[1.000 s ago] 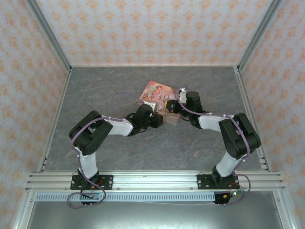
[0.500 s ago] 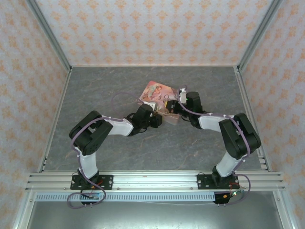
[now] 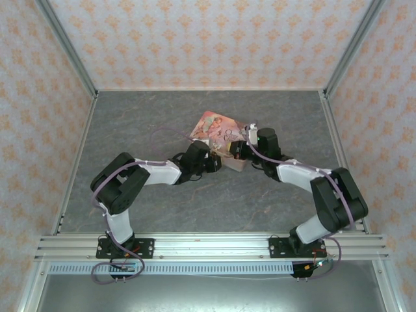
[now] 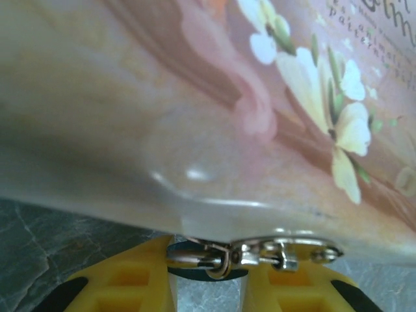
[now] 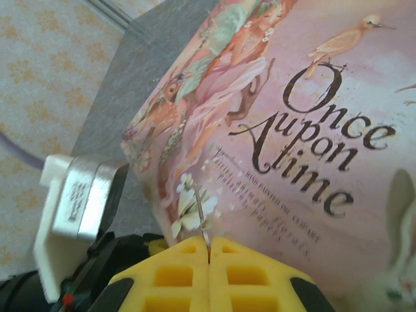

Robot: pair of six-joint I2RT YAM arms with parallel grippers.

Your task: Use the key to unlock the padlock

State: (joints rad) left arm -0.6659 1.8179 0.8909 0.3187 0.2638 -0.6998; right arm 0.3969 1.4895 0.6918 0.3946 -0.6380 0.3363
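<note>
Top view: right arm's elbow has swung out toward lower right, carrying right gripper (image 5: 209,250) slightly up and back from pink tin (image 3: 211,125) at frame centre. Left arm barely shifted.
Right wrist view: pads pressed together, pinching key (image 5: 203,221); thin blade pokes up over tin lid.
Left wrist view, bottom edge: left gripper (image 4: 209,261) fingers narrowly apart, flanking padlock (image 4: 195,273) at tin's edge; clamped or not, cannot tell.
Judgement: key near lock, keyhole not yet met.
</note>
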